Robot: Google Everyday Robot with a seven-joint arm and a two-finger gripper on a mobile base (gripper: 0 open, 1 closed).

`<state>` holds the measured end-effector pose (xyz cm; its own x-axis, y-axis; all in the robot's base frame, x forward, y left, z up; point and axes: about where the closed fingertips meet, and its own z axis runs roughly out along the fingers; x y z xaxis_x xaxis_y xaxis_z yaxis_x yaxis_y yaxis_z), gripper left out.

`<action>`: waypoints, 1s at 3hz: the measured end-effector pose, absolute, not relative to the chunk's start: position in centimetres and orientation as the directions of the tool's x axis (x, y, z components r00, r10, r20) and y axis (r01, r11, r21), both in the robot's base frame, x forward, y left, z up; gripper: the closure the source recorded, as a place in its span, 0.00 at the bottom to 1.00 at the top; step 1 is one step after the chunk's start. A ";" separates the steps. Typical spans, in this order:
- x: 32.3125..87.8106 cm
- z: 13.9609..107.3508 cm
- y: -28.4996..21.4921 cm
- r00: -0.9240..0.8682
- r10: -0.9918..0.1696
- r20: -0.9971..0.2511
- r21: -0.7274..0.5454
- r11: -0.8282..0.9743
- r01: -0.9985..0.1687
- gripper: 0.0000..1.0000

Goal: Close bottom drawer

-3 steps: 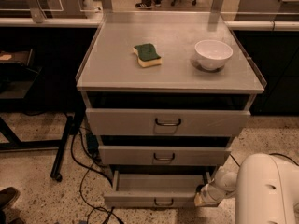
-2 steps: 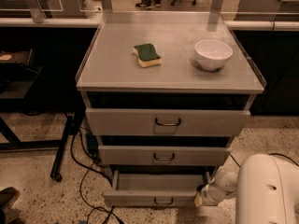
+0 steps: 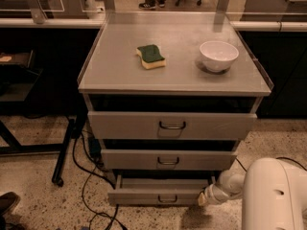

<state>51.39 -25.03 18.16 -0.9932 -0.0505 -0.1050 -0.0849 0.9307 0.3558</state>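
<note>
The bottom drawer [image 3: 158, 195] is the lowest of three grey cabinet drawers. It stands pulled out, with a small wire handle [image 3: 167, 199] at the centre of its front panel. My gripper [image 3: 205, 198] is at the right end of that front panel, low near the floor, on a white arm [image 3: 273, 195] that enters from the lower right. It seems to touch the panel's right edge. The middle drawer [image 3: 168, 159] and top drawer [image 3: 171, 125] sit above, both slightly out.
A green and yellow sponge [image 3: 150, 56] and a white bowl [image 3: 218, 55] lie on the cabinet top [image 3: 115, 66]. Black cables [image 3: 91, 176] run over the speckled floor at the left. A dark table leg with a caster [image 3: 60, 169] stands left of the cabinet.
</note>
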 end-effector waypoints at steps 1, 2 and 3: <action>54.3 19.3 -25.2 -0.987 0.007 -0.162 0.363 0.930 -0.053 1.00; 54.3 19.3 -25.2 -0.987 0.007 -0.161 0.363 0.930 -0.052 1.00; 56.4 18.4 -25.8 -0.984 0.065 -0.164 0.352 0.936 0.004 1.00</action>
<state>56.40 -25.81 18.42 -0.9843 0.0654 -0.1638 0.0036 0.9359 0.3523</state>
